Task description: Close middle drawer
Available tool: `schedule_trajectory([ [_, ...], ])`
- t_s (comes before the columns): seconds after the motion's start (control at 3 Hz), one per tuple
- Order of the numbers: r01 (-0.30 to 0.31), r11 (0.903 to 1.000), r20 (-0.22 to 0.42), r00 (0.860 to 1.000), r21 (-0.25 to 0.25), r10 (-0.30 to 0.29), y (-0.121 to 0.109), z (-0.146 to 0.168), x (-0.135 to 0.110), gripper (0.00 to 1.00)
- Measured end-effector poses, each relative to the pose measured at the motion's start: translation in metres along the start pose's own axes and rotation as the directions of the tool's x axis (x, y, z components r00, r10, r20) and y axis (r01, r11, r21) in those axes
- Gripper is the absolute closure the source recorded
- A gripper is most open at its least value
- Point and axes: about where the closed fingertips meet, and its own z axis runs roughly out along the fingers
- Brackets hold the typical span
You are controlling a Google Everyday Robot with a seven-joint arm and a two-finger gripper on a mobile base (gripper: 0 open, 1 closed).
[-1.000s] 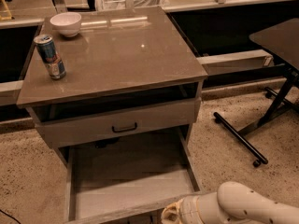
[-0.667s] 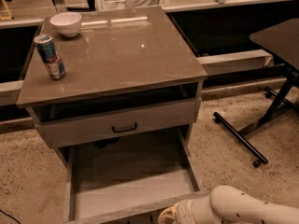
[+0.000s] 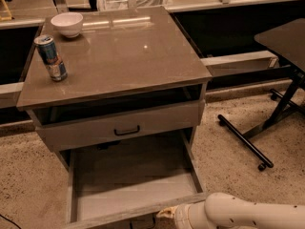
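The middle drawer (image 3: 133,185) is a grey wood-grain box pulled far out of the cabinet, and its inside is empty. Its low front panel (image 3: 119,217) lies at the bottom edge of the view; its handle is partly in view. My gripper (image 3: 164,213) is at the bottom, right against the outer face of that front panel near its right end. The white arm (image 3: 238,213) reaches in from the lower right. The top drawer (image 3: 86,132) with a black bar handle (image 3: 127,130) sits above, slightly out.
On the cabinet top (image 3: 119,51) stand a blue drink can (image 3: 51,57) at the left and a white bowl (image 3: 67,24) at the back left. A black table (image 3: 286,37) with a wheeled leg bar (image 3: 243,140) stands on the speckled floor to the right.
The arm and gripper have shifted a little to the left along the drawer's front panel. The drawer stands as far out as before.
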Motion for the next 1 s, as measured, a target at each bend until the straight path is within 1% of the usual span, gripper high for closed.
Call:
schedule_trajectory([
  [0.33, 0.0, 1.0, 0.0, 1.0, 0.0, 0.0, 0.002, 0.0, 0.0, 0.0],
  [0.67, -0.009, 0.9993, -0.007, 1.0, 0.037, 0.01, -0.022, 0.005, -0.006, 0.0],
  [1.0, -0.028, 0.9992, 0.014, 1.0, 0.029, 0.028, -0.042, 0.009, -0.014, 0.0],
])
